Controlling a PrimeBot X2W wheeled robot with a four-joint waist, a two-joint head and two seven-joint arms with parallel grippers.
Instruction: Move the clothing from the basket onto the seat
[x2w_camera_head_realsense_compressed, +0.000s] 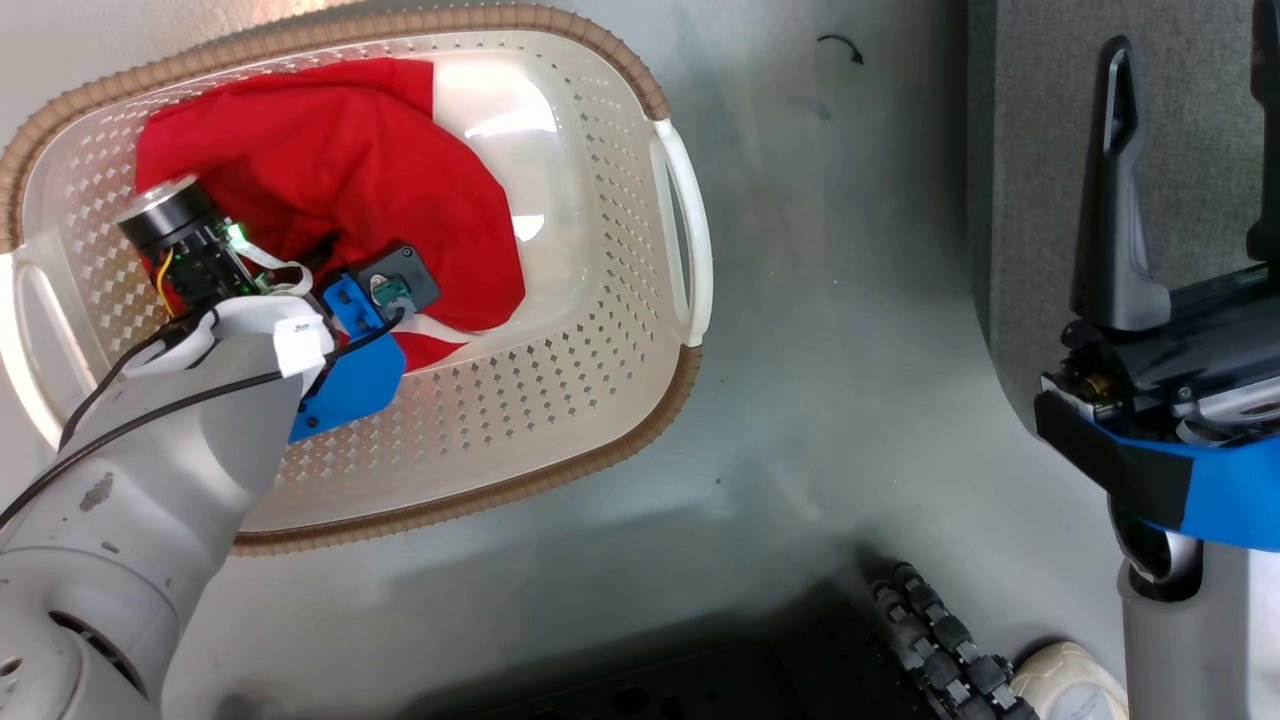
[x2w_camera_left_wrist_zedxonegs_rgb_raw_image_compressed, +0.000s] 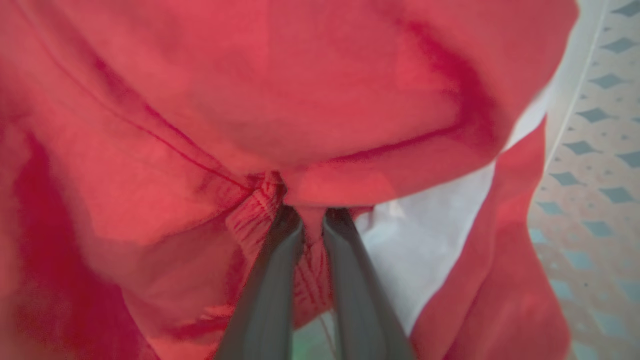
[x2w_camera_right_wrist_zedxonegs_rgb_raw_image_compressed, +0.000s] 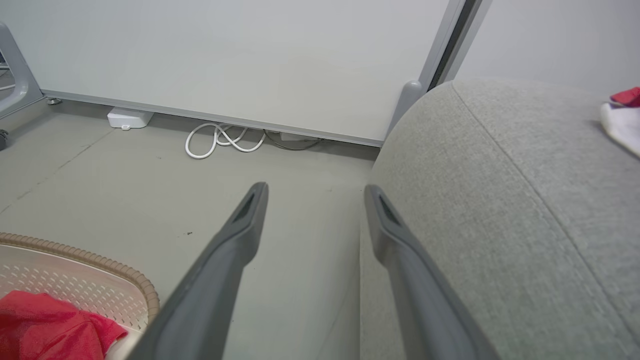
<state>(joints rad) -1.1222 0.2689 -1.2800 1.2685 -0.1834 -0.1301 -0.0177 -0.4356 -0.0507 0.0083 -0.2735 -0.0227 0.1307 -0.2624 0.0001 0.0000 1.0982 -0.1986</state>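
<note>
In the basket (x2w_camera_head_realsense_compressed: 560, 400), the left gripper (x2w_camera_left_wrist_zedxonegs_rgb_raw_image_compressed: 313, 216) pinches narrow on a fold of the red clothing (x2w_camera_head_realsense_compressed: 330, 170), which lies heaped inside. Across to the right gripper (x2w_camera_right_wrist_zedxonegs_rgb_raw_image_compressed: 316, 190): fingers spread wide, holding nothing, beside the seat (x2w_camera_right_wrist_zedxonegs_rgb_raw_image_compressed: 500, 200).

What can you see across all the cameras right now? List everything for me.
clothing: one, bright red with a white panel, in the basket
basket: one, cream-white with brown rim, on the floor
seat: one, light grey, right of the basket in the head view
second cloth: one, red and white, on the seat
cable: one, white, looped on the floor by the wall
small box: one, white, against the wall
floor: grey
left gripper: dark fingers, inside the basket, shut on a fold of the clothing
right gripper: dark fingers, open, holding nothing, by the seat's edge
</note>
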